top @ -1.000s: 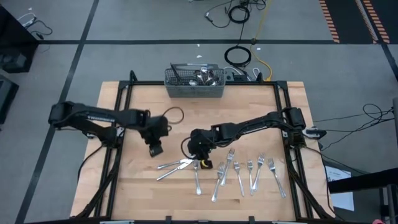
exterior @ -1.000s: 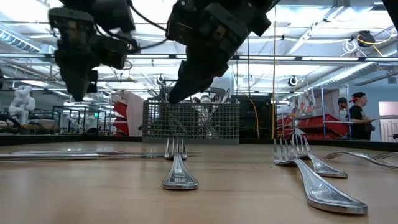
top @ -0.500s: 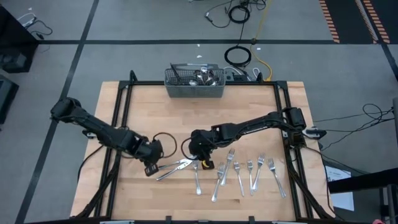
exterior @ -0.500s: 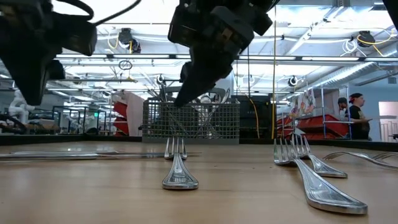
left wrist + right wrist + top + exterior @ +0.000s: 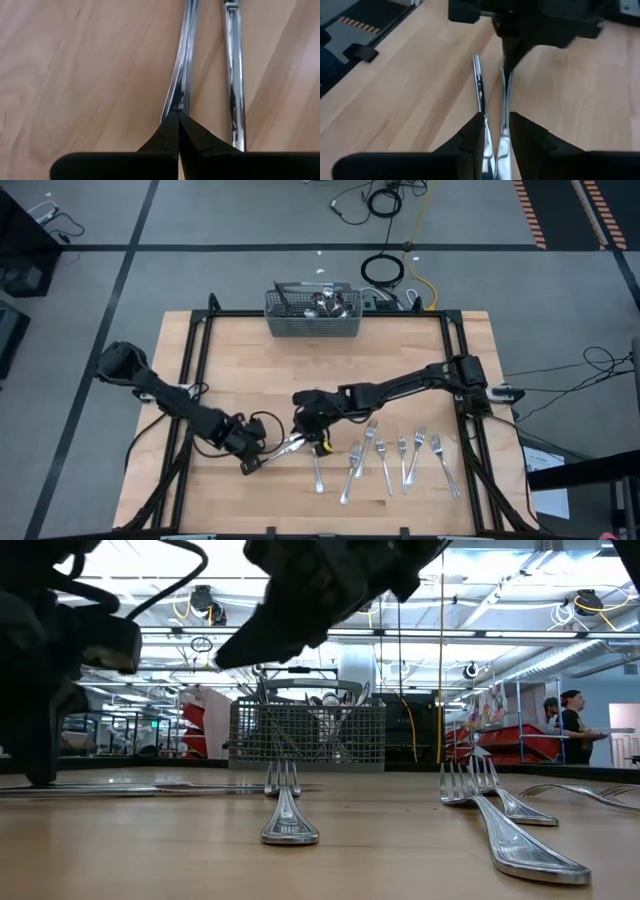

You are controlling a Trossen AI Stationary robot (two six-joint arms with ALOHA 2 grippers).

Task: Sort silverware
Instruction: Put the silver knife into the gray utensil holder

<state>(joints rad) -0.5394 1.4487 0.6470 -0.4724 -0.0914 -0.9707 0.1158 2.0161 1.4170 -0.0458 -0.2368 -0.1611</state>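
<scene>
Grey floor (image 5: 200,220), black cables (image 5: 381,270); bright ceiling lights (image 5: 520,580).

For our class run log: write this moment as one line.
left gripper: shut on knife handle | right gripper: above both knives | forks: on table

My left arm stretches low across the counter, its hand (image 5: 247,467) down at the surface with fingers (image 5: 172,132) pressed together. My right arm reaches in from the far side, elbow bent, its hand (image 5: 303,442) near the left one, fingers (image 5: 472,135) slightly parted.
</scene>
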